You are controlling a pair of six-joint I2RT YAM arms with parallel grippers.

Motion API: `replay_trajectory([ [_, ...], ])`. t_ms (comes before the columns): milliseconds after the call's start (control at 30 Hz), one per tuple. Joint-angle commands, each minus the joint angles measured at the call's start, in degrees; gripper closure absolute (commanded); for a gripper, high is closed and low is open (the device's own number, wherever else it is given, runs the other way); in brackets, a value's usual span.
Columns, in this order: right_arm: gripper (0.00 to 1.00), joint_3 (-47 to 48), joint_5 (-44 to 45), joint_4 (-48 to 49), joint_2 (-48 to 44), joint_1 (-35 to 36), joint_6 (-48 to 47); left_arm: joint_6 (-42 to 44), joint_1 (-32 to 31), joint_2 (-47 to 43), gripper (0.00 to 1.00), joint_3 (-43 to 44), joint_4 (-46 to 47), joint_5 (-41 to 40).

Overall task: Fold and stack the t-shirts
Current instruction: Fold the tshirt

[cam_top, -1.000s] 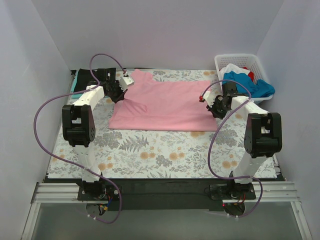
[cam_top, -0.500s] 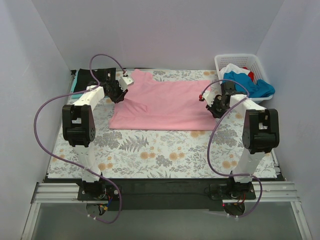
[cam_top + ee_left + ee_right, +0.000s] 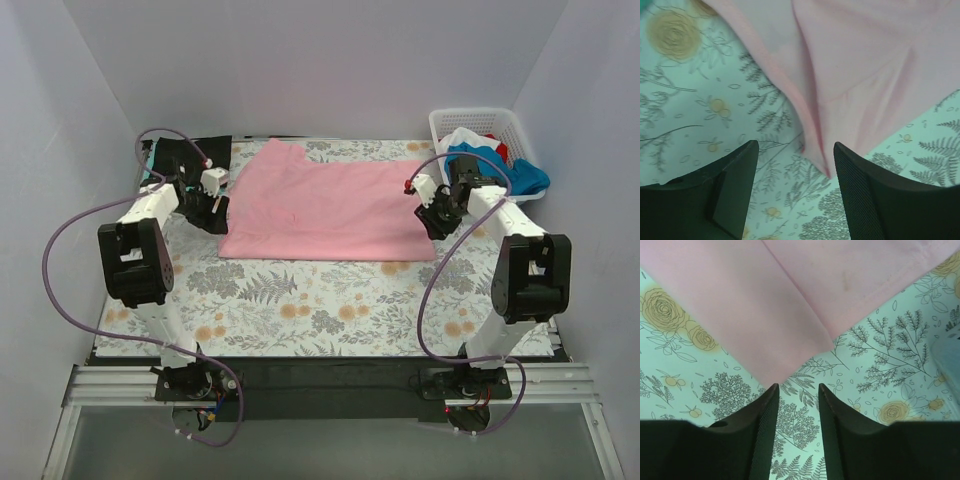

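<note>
The pink t-shirt [image 3: 330, 210] lies flat on the floral tablecloth [image 3: 330, 300], folded into a wide rectangle. My left gripper [image 3: 212, 205] hovers at its left edge, open; in the left wrist view the left gripper [image 3: 796, 146] has a folded pink corner [image 3: 822, 160] lying on the table under the gap, touching neither finger. At the shirt's right edge, my right gripper [image 3: 432, 215] is open too. In the right wrist view the right gripper [image 3: 798, 387] is just off the pink corner [image 3: 775, 370], with nothing between its fingers.
A white lattice basket [image 3: 470, 113] at the back right holds blue [image 3: 515, 175], white [image 3: 462, 140] and red [image 3: 502, 152] t-shirts. Black cloth [image 3: 195, 152] and a strip of teal [image 3: 150, 165] lie at the back left corner. Walls close in on both sides.
Both grippers have opened and let go of the pink t-shirt. The left arm has drawn back to the left and the shirt's left edge now lies flat. The right gripper shifted slightly right.
</note>
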Motion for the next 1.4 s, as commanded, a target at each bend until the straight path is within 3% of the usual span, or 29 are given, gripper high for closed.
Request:
replay_trajectory([
  [0, 0.58, 1.04, -1.75, -3.81, 0.98, 1.52, 3.40, -3.44, -1.44, -2.06, 0.40, -1.87, -1.13, 3.35],
  [233, 0.65, 0.86, -0.70, -3.46, 7.75, 2.84, 5.78, -4.32, -1.53, 0.76, 0.49, -6.26, 1.94, -0.33],
  [467, 0.71, -4.23, 2.90, -1.35, 10.75, 2.93, 5.08, -3.27, -1.62, -0.73, 0.75, -13.81, 3.88, -5.78],
  [633, 0.72, -10.11, 3.08, -1.43, 7.33, 3.99, 4.81, -2.39, -1.62, -5.11, 1.00, -20.83, 4.58, -7.37],
  [833, 0.72, -18.64, 3.88, -4.50, -1.63, 5.65, 2.09, 0.25, -1.62, -15.56, 1.00, -29.09, 0.02, -8.51],
  [1000, 0.72, -24.35, 1.07, -12.67, -8.05, 8.20, 0.16, 4.11, -1.62, -23.05, 1.00, -32.98, -6.39, -9.57],
  [1133, 0.70, -24.37, -0.69, -18.56, -11.31, 9.70, -1.69, 6.57, -1.62, -27.01, 1.00, -33.51, -11.76, -9.66],
  [1167, 0.66, -23.41, -2.26, -20.05, -11.66, 9.79, -2.39, 7.19, -1.62, -27.36, 0.97, -32.99, -12.99, -8.88],
  [1200, 0.64, -22.09, -2.71, -22.85, -12.10, 9.70, -2.65, 7.80, -1.62, -27.97, 0.84, -30.81, -15.26, -8.17],
  [1300, 0.57, -13.67, -4.21, -24.02, -12.55, 8.48, -3.10, 7.64, -1.62, -28.16, 0.66, -23.19, -15.46, -4.66],
  [1367, 0.54, -5.06, -5.00, -23.76, -11.15, 7.25, -2.75, 5.02, -1.62, -25.71, 0.62, -17.72, -14.67, -2.29],
])
